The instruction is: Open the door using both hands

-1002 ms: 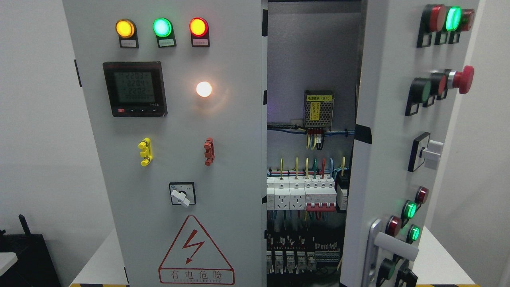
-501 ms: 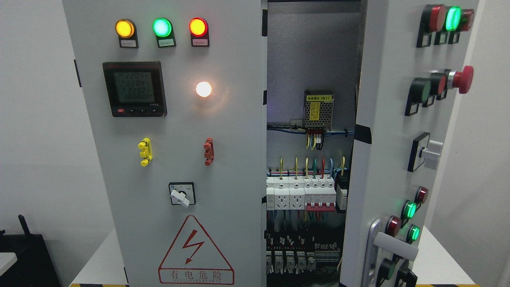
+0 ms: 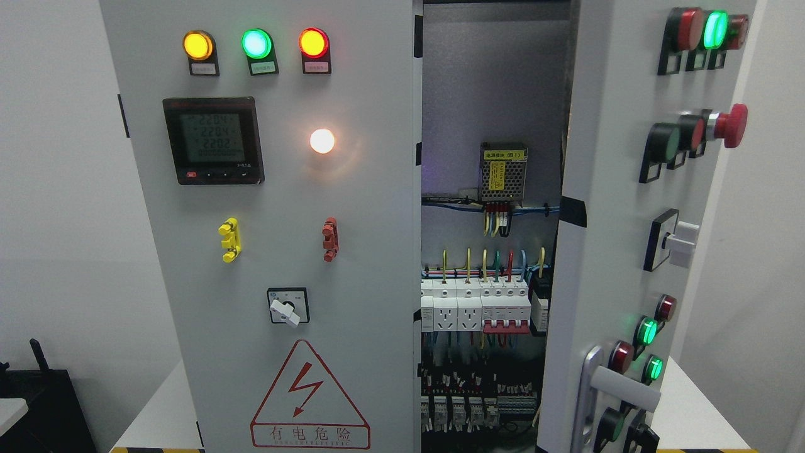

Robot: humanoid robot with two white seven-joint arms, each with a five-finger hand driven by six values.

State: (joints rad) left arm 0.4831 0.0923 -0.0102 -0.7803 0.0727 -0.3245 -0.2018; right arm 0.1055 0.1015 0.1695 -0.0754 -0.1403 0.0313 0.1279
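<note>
A grey electrical cabinet fills the head view. Its right door (image 3: 619,251) stands swung open toward me, carrying red and green buttons, a red mushroom stop button (image 3: 729,125) and a silver lever handle (image 3: 619,384) near its lower edge. The left door (image 3: 264,251) is closed flat, with four lit lamps, a digital meter (image 3: 212,140), a rotary switch (image 3: 287,306) and a red warning triangle. Through the gap I see breakers (image 3: 484,308), wiring and a power supply (image 3: 503,171). Neither hand nor arm shows anywhere in the picture.
The cabinet stands on a white table (image 3: 154,409) with a yellow-black striped front edge. A black object (image 3: 38,402) sits low at the far left against the white wall. White wall flanks the cabinet on both sides.
Only the digits on the meter flicker; both doors hold their positions and no hand comes into view.
</note>
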